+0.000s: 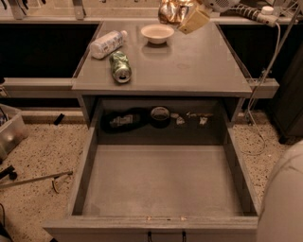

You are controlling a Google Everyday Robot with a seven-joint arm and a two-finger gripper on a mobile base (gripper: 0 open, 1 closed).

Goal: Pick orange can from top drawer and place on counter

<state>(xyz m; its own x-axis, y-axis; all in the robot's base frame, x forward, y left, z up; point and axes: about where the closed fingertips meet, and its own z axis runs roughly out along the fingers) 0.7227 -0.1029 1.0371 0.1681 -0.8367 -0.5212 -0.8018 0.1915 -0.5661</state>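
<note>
My gripper (182, 16) is at the top of the camera view, high above the back of the counter (189, 61), shut on the orange can (171, 11), a crumpled shiny orange-gold can. The can hangs in the air, just behind and to the right of a white bowl (157, 33). The top drawer (161, 182) is pulled fully open below the counter, its flat grey floor bare, its small dark handle (165, 235) at the bottom edge.
A green can (120, 66) and a white plastic bottle (107, 44) lie on the counter's left side. Dark items and a tape roll (160, 115) sit in the recess behind the drawer. A cable (265, 71) hangs at the right. Part of my body (281, 198) fills the lower right corner.
</note>
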